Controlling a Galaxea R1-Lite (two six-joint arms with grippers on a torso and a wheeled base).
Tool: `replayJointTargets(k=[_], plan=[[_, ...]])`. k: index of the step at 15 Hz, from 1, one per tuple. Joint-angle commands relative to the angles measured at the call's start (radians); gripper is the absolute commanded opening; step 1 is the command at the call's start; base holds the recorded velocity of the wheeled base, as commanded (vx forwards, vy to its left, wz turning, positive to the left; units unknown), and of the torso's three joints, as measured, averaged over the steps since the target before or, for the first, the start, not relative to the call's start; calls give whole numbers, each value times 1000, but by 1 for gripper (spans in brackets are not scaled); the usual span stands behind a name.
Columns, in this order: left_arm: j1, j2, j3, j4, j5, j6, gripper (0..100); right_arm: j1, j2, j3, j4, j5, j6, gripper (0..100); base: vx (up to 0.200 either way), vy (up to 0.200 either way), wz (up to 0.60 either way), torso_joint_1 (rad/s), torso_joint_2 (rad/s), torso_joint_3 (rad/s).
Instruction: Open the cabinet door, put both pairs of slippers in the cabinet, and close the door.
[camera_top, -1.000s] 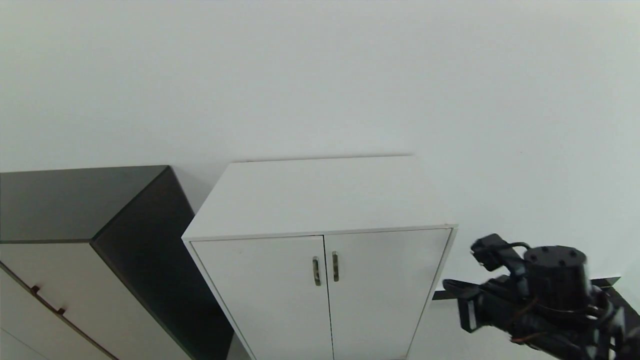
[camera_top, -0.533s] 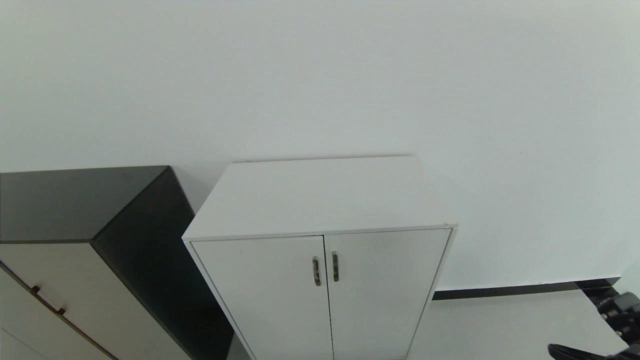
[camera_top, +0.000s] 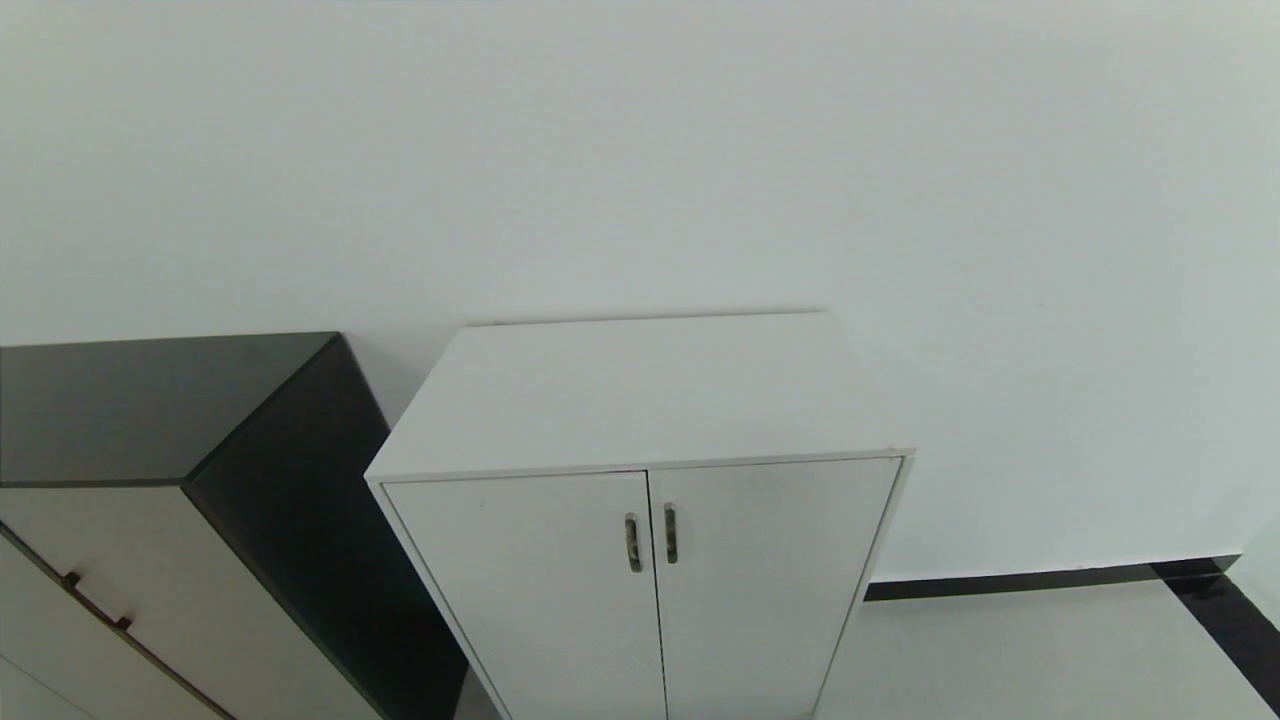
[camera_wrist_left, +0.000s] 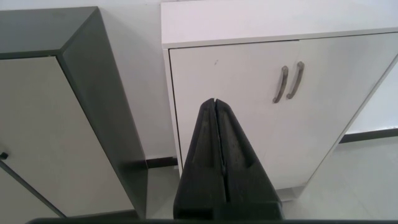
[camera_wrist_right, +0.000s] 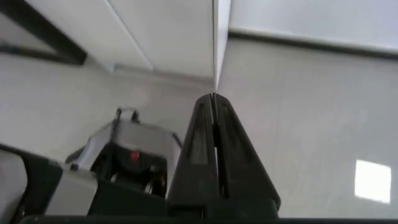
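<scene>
Before the cabinet (camera_wrist_left: 249, 93) — left claw (camera_wrist_left: 215, 107) closed.

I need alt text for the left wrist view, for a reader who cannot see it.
The left gripper, shut and empty, points at a white cabinet whose two doors are closed. A dark cabinet stands beside it.

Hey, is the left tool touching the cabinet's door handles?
Apart. The left wrist view shows the shut left tool pointing at the left door, with bare door panel between its tip and the handles.
</scene>
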Motion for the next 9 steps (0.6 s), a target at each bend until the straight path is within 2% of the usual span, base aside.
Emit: replayJointTargets(k=[1, 7, 9], plan=[[1, 0, 0, 0, 0, 0, 0, 28, -147, -2, 14, 2, 1, 0, 0, 0, 0, 0, 0, 0], [1, 0, 0, 0, 0, 0, 0, 112, -249, 1, 48, -15, -39, 0, 0, 0, 0, 0, 0, 0], [1, 0, 0, 0, 2, -7, 0, 92, -256, 1, 49, -16, -59, 0, 0, 0, 0, 0, 0, 0]])
